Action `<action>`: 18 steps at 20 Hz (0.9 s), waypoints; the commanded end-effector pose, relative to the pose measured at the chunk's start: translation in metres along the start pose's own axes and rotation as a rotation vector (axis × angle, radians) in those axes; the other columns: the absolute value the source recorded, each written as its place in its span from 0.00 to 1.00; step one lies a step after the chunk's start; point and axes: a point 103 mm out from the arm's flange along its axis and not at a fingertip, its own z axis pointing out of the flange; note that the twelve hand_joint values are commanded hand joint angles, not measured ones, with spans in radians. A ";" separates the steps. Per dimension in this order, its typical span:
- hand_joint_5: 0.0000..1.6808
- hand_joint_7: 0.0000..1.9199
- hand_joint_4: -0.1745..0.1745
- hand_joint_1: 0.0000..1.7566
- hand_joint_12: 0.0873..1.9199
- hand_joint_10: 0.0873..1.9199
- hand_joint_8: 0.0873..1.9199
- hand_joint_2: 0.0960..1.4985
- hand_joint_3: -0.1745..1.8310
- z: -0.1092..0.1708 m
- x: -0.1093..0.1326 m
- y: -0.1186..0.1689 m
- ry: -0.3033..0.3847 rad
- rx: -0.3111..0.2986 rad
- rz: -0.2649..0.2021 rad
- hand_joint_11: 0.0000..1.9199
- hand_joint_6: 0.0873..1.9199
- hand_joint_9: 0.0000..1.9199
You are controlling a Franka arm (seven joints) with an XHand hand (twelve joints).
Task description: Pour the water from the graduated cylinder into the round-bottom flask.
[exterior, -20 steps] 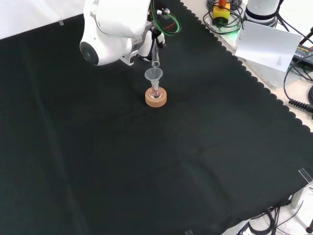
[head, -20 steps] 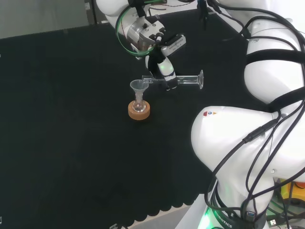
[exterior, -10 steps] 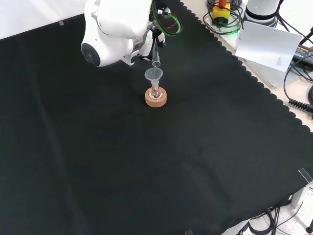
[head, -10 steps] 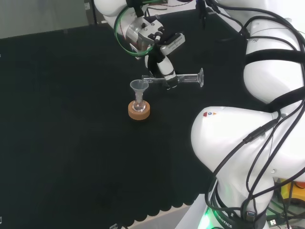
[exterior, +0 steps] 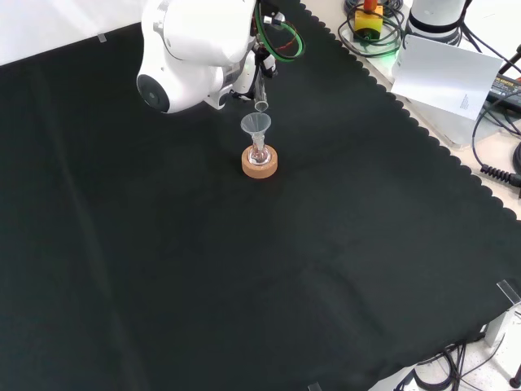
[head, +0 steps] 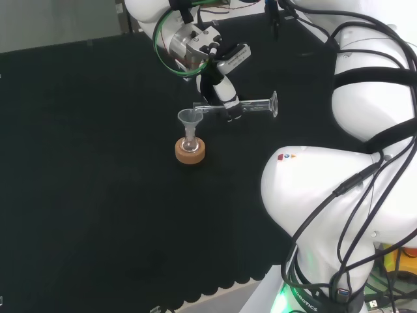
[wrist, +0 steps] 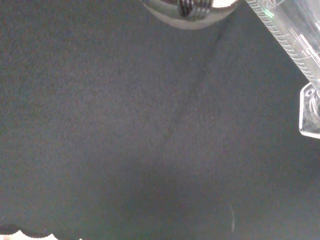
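Observation:
A clear graduated cylinder point(head: 251, 106) lies almost level in the air, its mouth at the left over a clear funnel point(head: 189, 118). The hand point(head: 221, 91) has its fingers curled round the cylinder's middle. The funnel stands in the neck of a small round-bottom flask point(head: 189, 145) that rests on a cork ring point(head: 190, 154). In the front view the cylinder's mouth point(exterior: 260, 104) hangs just above the funnel point(exterior: 256, 125), with flask and cork ring point(exterior: 260, 164) below. The wrist view has the cylinder point(wrist: 295, 42) and its foot close up.
The arm's big white links point(head: 339, 195) stand at the head view's right. A white link with a round grey cap point(exterior: 191, 49) sits just left of the cylinder in the front view. Cables and white sheets point(exterior: 452, 73) lie beyond the cloth's scalloped edge.
The cylinder has hardly moved and lies at the same tilt, with its mouth still over the funnel. Flask and cork ring have not moved.

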 end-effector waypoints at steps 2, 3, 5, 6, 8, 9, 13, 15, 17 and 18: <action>0.63 0.51 0.03 0.86 0.33 0.40 0.46 0.67 0.08 0.000 0.001 0.001 -0.003 0.001 0.000 0.63 0.37 0.63; 0.63 0.51 0.03 0.86 0.33 0.40 0.46 0.67 0.08 0.000 0.000 0.000 -0.003 0.000 -0.001 0.63 0.37 0.63; 0.63 0.51 0.03 0.86 0.33 0.40 0.46 0.67 0.08 0.000 0.000 -0.001 -0.005 0.000 -0.001 0.63 0.37 0.63; 0.63 0.51 0.03 0.86 0.33 0.40 0.46 0.67 0.08 -0.001 0.000 -0.001 -0.006 0.000 0.000 0.63 0.37 0.63; 0.63 0.51 0.03 0.86 0.33 0.40 0.46 0.67 0.08 -0.001 0.000 -0.002 -0.007 0.001 0.003 0.63 0.37 0.63; 0.63 0.51 0.03 0.86 0.33 0.40 0.46 0.67 0.08 -0.001 0.000 -0.002 -0.008 0.002 0.003 0.63 0.37 0.63; 0.63 0.51 0.02 0.86 0.33 0.40 0.46 0.67 0.08 -0.002 0.000 -0.002 -0.009 0.004 0.004 0.63 0.37 0.63; 0.63 0.51 0.02 0.86 0.33 0.40 0.46 0.67 0.08 -0.002 0.000 -0.003 -0.009 0.006 0.004 0.63 0.37 0.63; 0.63 0.51 0.02 0.86 0.33 0.40 0.46 0.67 0.08 -0.002 0.000 -0.003 -0.009 0.006 0.003 0.63 0.37 0.63; 0.63 0.51 0.02 0.86 0.33 0.40 0.46 0.67 0.08 -0.002 0.000 -0.003 -0.008 0.006 0.004 0.63 0.37 0.63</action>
